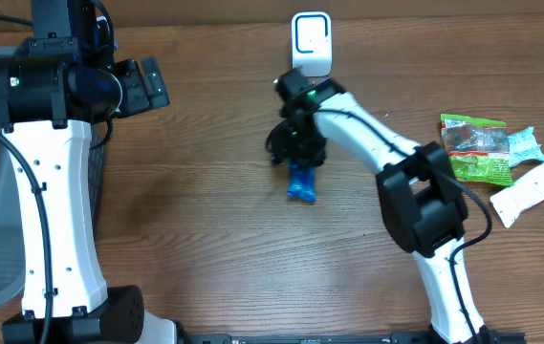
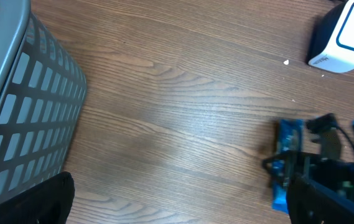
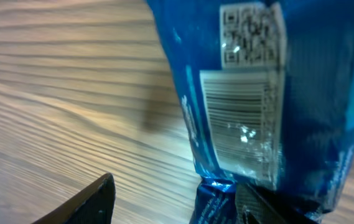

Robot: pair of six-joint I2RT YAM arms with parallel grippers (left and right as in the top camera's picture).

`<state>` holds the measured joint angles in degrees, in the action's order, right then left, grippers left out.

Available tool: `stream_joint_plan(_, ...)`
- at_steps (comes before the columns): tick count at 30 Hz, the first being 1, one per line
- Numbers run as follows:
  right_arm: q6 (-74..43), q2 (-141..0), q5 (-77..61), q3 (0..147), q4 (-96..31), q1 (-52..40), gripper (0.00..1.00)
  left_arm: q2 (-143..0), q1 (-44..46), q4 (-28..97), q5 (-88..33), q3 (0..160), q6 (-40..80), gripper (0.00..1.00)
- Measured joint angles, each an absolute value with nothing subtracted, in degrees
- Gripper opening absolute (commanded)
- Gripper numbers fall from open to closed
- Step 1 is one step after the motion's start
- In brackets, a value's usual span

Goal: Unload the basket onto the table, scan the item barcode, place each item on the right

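Right hand (image 1: 297,143) sat half open astride the blue packet (image 1: 301,182); couldn't tell if it gripped. Packet was at 6 o'clock from the scanner (image 1: 311,40), barcode (image 3: 242,124) visible. Scan looked pending. Left hand (image 1: 147,84) was wide open, empty.

At the checkout bench: two robot arms, the left arm (image 1: 47,191) and the right arm (image 1: 367,134), over one wooden table (image 1: 205,239). Also there are one scanner (image 1: 310,40), one mesh basket (image 2: 33,112) and one white tube (image 1: 534,189). Three packets: one blue packet (image 1: 301,183), one green packet (image 1: 477,151) and one pale packet (image 1: 526,145).
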<state>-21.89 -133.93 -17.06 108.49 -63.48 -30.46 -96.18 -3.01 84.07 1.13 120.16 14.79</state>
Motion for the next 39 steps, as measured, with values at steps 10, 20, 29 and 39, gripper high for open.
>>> stream_joint_plan(10, -12.0, -134.0, -21.2, 119.4, -78.3, -23.0, 0.75, -96.2, -3.0, 84.1, 1.1, 120.2, 14.8, 1.00)
stream_joint_plan(20, -4.4, -129.9, -22.9, 126.6, -80.1, -15.3, 0.74, -96.2, -3.0, 84.1, 1.1, 120.2, 14.8, 1.00)
stream_joint_plan(29, 4.5, -129.9, -29.5, 111.0, -67.9, -9.3, 0.58, -96.2, -3.0, 84.1, 1.1, 120.2, 14.8, 1.00)
stream_joint_plan(39, 6.2, -130.0, -39.2, 97.8, -53.0, -10.2, 0.54, -96.2, -3.0, 84.1, 1.1, 120.2, 14.8, 1.00)
